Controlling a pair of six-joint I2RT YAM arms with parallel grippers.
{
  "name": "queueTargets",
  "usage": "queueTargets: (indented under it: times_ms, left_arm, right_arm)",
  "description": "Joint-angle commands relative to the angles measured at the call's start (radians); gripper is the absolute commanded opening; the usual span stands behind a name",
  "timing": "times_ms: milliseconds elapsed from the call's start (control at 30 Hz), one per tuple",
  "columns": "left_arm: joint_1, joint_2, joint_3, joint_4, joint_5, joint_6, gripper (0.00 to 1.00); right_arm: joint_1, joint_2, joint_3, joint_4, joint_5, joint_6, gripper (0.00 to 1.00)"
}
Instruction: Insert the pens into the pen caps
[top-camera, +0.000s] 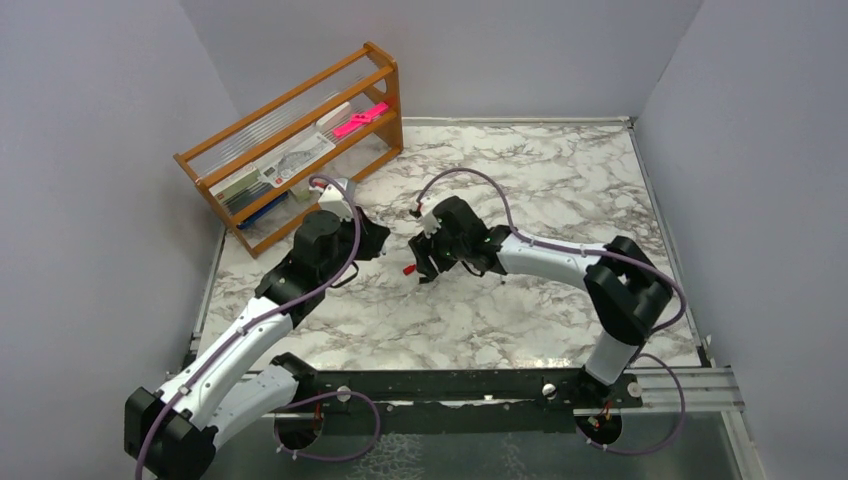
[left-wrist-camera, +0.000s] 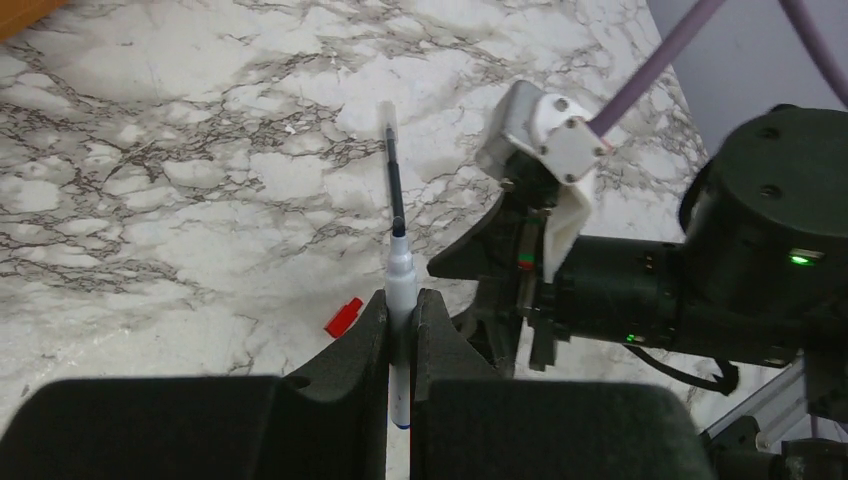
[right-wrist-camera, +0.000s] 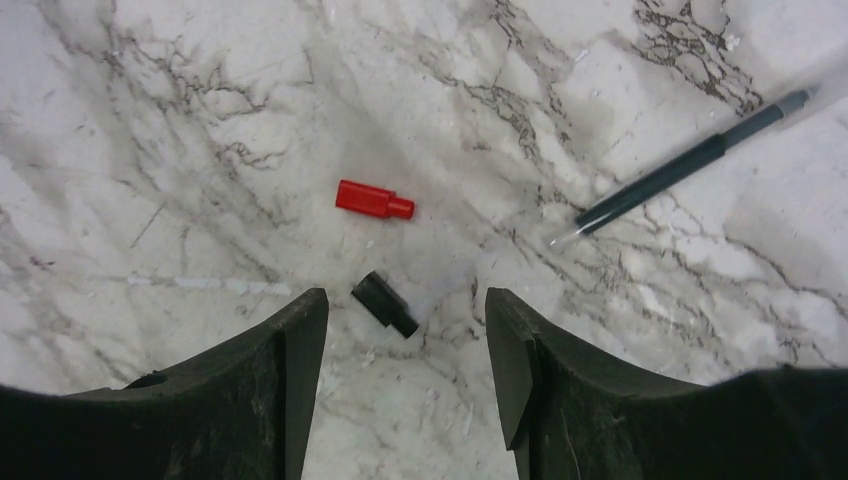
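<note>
My left gripper (left-wrist-camera: 402, 302) is shut on a pen (left-wrist-camera: 400, 265) with a white barrel and a short tip. The pen points forward, toward the right arm. My right gripper (right-wrist-camera: 405, 312) is open and low over the marble table, with a black pen cap (right-wrist-camera: 380, 297) lying just ahead of its gap. A red pen cap (right-wrist-camera: 374, 199) lies a little farther off and also shows in the left wrist view (left-wrist-camera: 343, 317) and the top view (top-camera: 409, 269). A slim dark pen shaft (right-wrist-camera: 670, 172) crosses the right wrist view's upper right. No clear cap is visible.
A wooden rack (top-camera: 300, 140) stands at the back left and holds a bright-pink object (top-camera: 360, 120) and flat items. Both grippers, left (top-camera: 372, 240) and right (top-camera: 422, 262), are close together mid-table. Grey walls enclose the table, and a metal rail (top-camera: 660, 385) runs along the near edge.
</note>
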Motion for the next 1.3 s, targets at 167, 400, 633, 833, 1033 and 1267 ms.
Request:
queueTargets:
  times_ms: [167,400,633,833,1033,1267]
  left_arm:
    - [0.010,-0.067,0.001,-0.021,-0.056,0.029,0.00]
    - [0.014,-0.072,-0.007,-0.030,-0.056,0.048,0.00]
    - [0.018,-0.043,-0.018,-0.002,-0.029,0.045,0.00]
    - [0.019,-0.044,-0.032,0.006,-0.019,0.038,0.00]
    - [0.020,-0.059,-0.049,0.005,-0.019,0.038,0.00]
    - [0.023,-0.056,-0.062,0.013,-0.012,0.035,0.00]
  right_arm:
    - [0.005,0.202,0.145,-0.065,0.024,-0.122,0.60]
    - [0.010,0.192,0.089,-0.030,-0.031,-0.097,0.58]
    - [0.016,0.136,0.039,-0.008,-0.045,-0.069,0.57]
    - [0.021,0.085,0.022,-0.009,-0.068,-0.050,0.53]
    - [0.030,0.057,-0.009,-0.012,-0.048,-0.038,0.50]
    - [0.073,0.038,-0.006,-0.046,0.025,-0.017,0.34]
